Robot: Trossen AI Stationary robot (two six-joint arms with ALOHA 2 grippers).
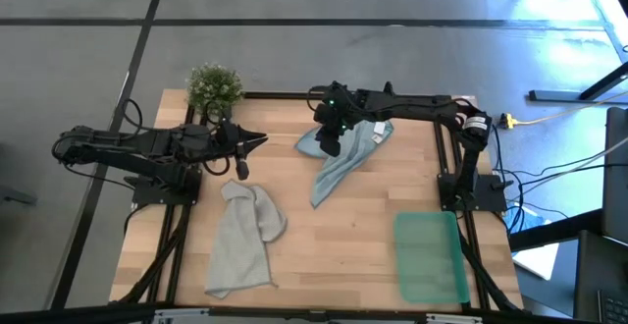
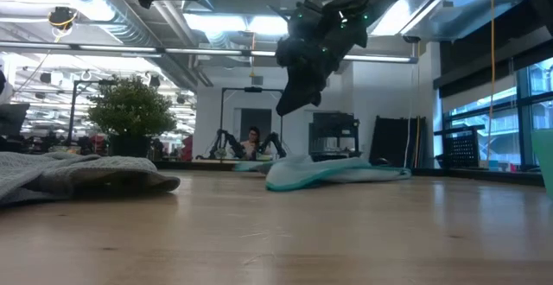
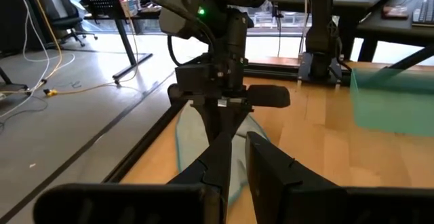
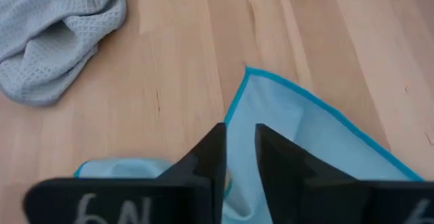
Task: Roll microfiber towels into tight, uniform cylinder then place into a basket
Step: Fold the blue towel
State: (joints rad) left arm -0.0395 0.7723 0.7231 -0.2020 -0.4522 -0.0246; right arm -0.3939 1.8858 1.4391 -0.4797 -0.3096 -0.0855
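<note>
The pale blue towel lies crumpled and flat on the far middle of the table, one blue-edged corner spread out. My right gripper hangs a little above its far left part, pointing steeply down. Its fingers stand a narrow gap apart with nothing between them. The light grey towel lies bunched on the near left of the table. My left gripper waits in the air at the left, above the table. It is slightly open, empty, and points toward the right arm.
The green basket sits empty at the table's near right corner. A small bushy plant stands at the far left corner. Bare wood lies between the two towels and in the near middle. A person shows far behind the table.
</note>
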